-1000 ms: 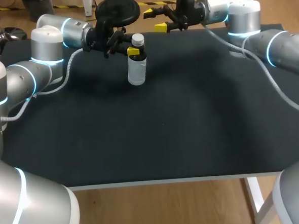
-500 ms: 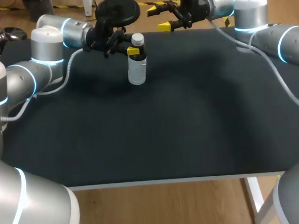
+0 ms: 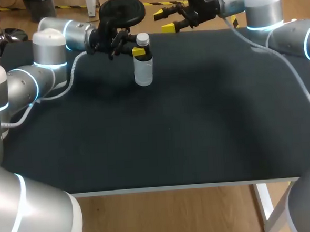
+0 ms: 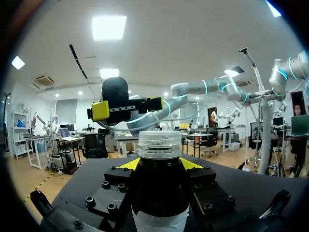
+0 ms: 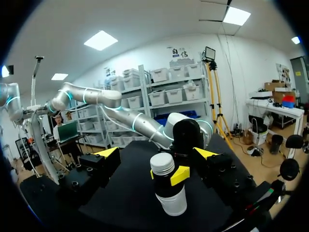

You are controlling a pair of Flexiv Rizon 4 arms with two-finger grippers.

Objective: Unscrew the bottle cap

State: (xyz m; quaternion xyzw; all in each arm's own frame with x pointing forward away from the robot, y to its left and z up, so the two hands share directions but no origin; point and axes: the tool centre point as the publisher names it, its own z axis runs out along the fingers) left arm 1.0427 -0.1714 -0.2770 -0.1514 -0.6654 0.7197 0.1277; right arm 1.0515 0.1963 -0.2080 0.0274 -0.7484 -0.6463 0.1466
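Note:
A dark bottle point(image 3: 143, 72) with a white label round its lower part and a white ribbed cap point(image 3: 143, 40) stands upright at the far middle of the black table point(image 3: 187, 124). My left gripper point(image 3: 140, 53) comes in from the left and is shut on the bottle's dark part just below the cap. In the left wrist view the bottle point(image 4: 159, 193) fills the gap between the yellow tips, with its cap point(image 4: 159, 144) above them. My right gripper point(image 3: 165, 19) is open near the far edge, behind and to the right of the bottle and apart from it. From the right wrist view, the bottle point(image 5: 167, 191) stands ahead of the open right gripper point(image 5: 157, 153).
A black round part is mounted on the left gripper. The table's near and right parts hold nothing else.
My right arm has drawn back toward the far edge, and its open gripper has shifted slightly to the right. The left gripper and the bottle have barely moved.

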